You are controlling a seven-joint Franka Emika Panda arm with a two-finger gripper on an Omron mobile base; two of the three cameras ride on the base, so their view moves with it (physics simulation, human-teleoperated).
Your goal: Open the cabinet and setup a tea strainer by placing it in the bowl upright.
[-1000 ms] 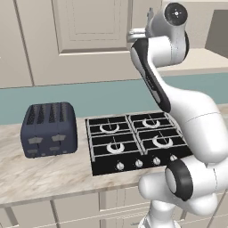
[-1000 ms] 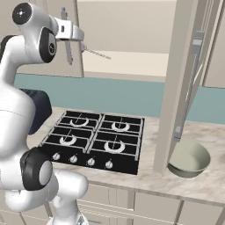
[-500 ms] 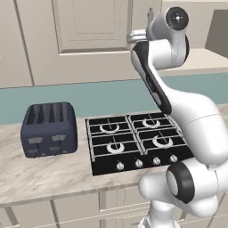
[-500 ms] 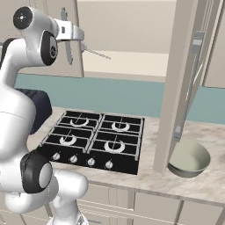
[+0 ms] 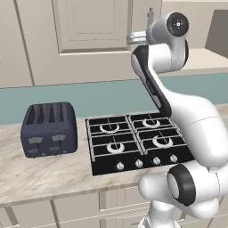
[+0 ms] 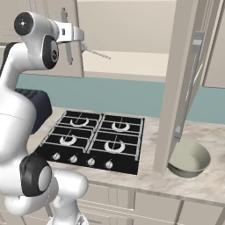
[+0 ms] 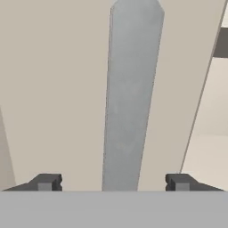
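The cabinet (image 6: 132, 26) hangs above the counter. Its right door (image 6: 182, 66) is swung open and its left door (image 5: 89, 26) is closed. In the hand view my gripper (image 7: 112, 182) is open, and the left door's vertical silver bar handle (image 7: 131, 89) runs up between its two fingertips (image 7: 44, 182) with a gap on each side. The tea strainer (image 6: 97, 54) lies on the cabinet shelf just right of my hand; its thin wire handle shows and the mesh cup is hidden behind the hand. The grey-olive bowl (image 6: 189, 159) sits on the counter at the right, under the open door.
A black four-burner stove (image 6: 94, 138) is set into the marble counter (image 5: 44, 173) below my arm. A dark blue toaster (image 5: 48, 129) stands to its left. The open door's edge juts out over the counter beside the bowl.
The arm's upper joints have sunk slightly. The hand stays at the left door's handle, and nothing else has moved.
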